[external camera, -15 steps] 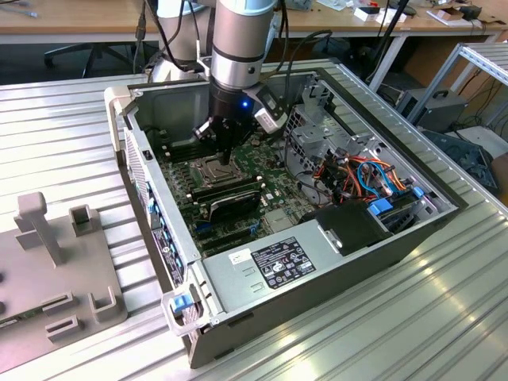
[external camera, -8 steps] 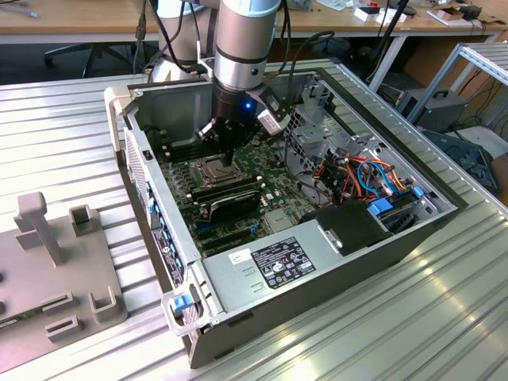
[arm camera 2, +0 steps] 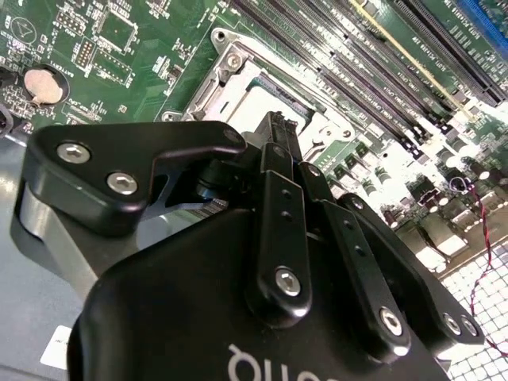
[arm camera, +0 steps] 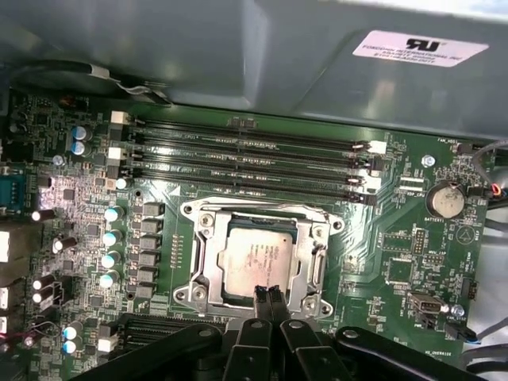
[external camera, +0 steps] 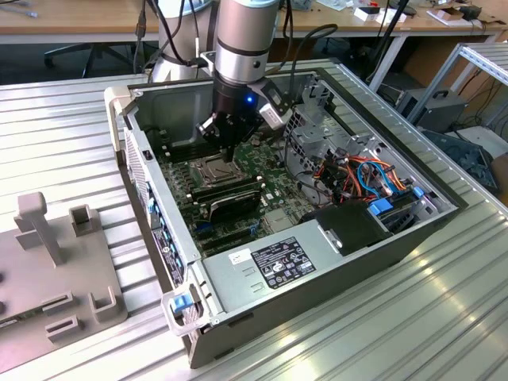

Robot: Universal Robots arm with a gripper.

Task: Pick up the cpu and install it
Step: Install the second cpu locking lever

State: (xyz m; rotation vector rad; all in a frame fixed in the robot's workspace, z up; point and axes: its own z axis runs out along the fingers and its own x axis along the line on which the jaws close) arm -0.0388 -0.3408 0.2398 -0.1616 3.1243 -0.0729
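In the first wrist view your pincer [arm camera: 267,295] sits closest to you, its two black fingertips [arm camera: 259,297] pressed together with no gap and nothing between them. The tips hang over the near edge of the cpu [arm camera: 255,260], a silvery square with faint print on its face that is too small to make out. Whether the tips touch it you cannot tell.

The cpu lies flat inside the socket [arm camera: 202,255], ringed by the metal frame. Beyond the socket run four long black memory slots [arm camera: 246,155], and past them a grey metal wall of the case with a white label [arm camera: 417,48]; its writing cannot be made out here.

The second wrist view gives you the black body and linkages of the pincer [arm camera 2: 276,131] from behind, with the socket [arm camera 2: 230,79] partly hidden past the tips and a round coin battery [arm camera 2: 41,85] on the green motherboard [arm camera 2: 143,71].

The exterior view shows the arm [external camera: 244,48] reaching down into the open computer case [external camera: 198,309] lying on a ribbed metal table [external camera: 413,317], with a labelled grey power supply [external camera: 278,266] nearest the camera and a grey fixture [external camera: 55,270] on the exterior view's left.
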